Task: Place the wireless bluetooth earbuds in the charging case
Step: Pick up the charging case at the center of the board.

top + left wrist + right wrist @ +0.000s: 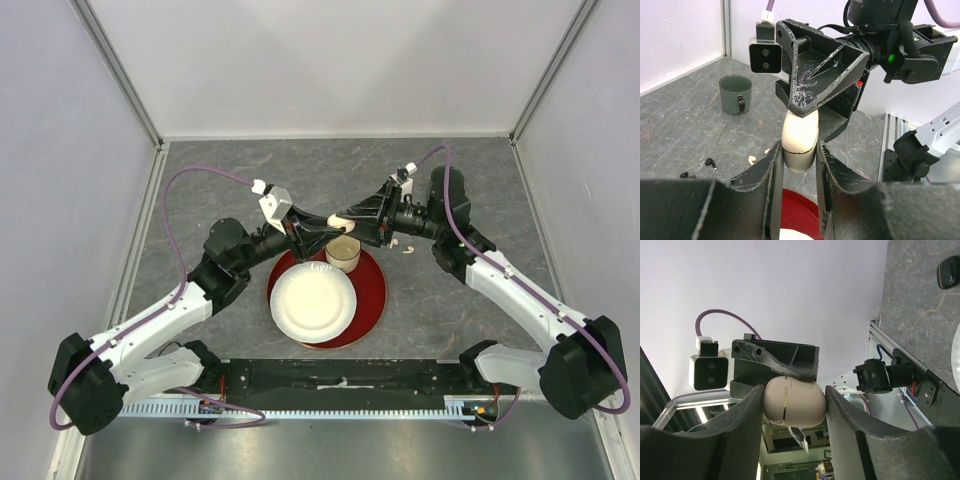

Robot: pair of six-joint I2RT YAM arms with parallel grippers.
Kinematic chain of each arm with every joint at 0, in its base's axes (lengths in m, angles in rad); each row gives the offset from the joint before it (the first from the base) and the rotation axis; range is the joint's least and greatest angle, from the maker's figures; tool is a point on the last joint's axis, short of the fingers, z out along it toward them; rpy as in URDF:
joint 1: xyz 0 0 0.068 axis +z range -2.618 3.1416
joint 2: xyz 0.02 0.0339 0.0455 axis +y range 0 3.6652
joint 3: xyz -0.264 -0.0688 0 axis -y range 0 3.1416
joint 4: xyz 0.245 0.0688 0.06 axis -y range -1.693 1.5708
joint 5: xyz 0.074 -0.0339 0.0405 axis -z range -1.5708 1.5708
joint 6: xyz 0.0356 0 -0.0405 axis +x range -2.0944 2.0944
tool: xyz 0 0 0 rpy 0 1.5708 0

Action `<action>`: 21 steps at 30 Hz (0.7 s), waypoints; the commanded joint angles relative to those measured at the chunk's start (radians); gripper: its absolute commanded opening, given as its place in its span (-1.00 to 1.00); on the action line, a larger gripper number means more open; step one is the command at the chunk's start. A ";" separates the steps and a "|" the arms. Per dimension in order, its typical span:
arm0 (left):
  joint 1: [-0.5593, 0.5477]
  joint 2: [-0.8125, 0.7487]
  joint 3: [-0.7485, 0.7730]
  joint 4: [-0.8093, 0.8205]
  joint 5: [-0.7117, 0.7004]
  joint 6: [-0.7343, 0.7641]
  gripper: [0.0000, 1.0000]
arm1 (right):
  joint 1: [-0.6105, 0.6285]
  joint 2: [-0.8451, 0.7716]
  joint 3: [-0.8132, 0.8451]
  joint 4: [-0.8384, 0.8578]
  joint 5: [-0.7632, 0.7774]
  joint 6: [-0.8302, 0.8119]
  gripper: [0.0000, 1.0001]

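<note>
A cream charging case (338, 221) with a gold seam is held in the air above the paper cup (343, 254), its lid closed. My left gripper (324, 230) is shut on its lower end, seen in the left wrist view (799, 141). My right gripper (352, 217) is shut on the same case, seen in the right wrist view (794, 402). White earbuds (405, 246) lie on the table right of the cup, also in the left wrist view (753, 159). Two black earbuds (710, 162) lie on the table nearby.
A white paper plate (313, 300) lies on a red plate (372, 290) under the grippers. A dark green mug (735, 94) stands further off on the table. A black rounded case (949, 271) lies on the table. Walls enclose three sides.
</note>
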 commanded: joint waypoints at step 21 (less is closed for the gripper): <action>-0.044 0.082 -0.005 0.303 -0.061 -0.039 -0.28 | 0.000 -0.018 -0.045 0.225 -0.038 0.148 -0.41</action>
